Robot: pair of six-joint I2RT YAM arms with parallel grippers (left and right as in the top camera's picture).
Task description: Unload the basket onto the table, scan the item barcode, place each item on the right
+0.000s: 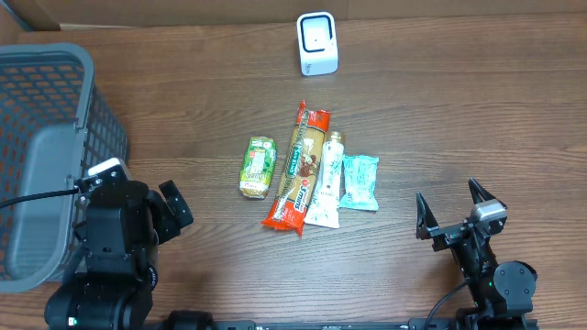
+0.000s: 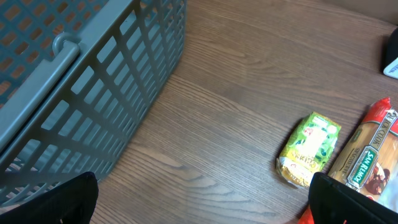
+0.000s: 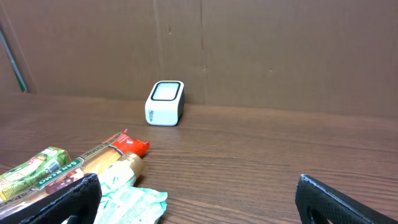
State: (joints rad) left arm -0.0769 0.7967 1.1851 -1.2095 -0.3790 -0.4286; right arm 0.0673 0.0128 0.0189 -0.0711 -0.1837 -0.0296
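Dark brown wood-grain laminate covers the desk (image 1: 459, 110), matt and smooth. At its left edge stands a grey plastic basket (image 1: 55, 101) with lattice walls and a flat moulded handle. Near the far edge, about midway along, sits a small white barcode scanner (image 1: 317, 43), a rounded block with a pale window on its face. Brown cardboard (image 3: 280, 50) rises behind it.

Four items lie in a row at the middle of the desk. There is a glossy green packet (image 1: 259, 167), and just beside it a long red-and-green packet (image 1: 297, 167) with crimped ends. A white tube (image 1: 326, 183) with a beige cap lies against that, and a crinkled mint-green sachet (image 1: 359, 181) touches the tube's right side.

The left arm (image 1: 110, 238) crouches at the near left corner beside the basket, its wrist aimed across the desk towards the green packet. The left jaws are released and spread wide, their black fingers (image 2: 56, 202) at opposite corners of the wrist view with only bare desk between.

The right arm (image 1: 477, 247) sits low at the near right corner, pointing towards the scanner. The right jaws are likewise spread wide, fingers (image 3: 68, 202) apart, grasping and touching nothing.
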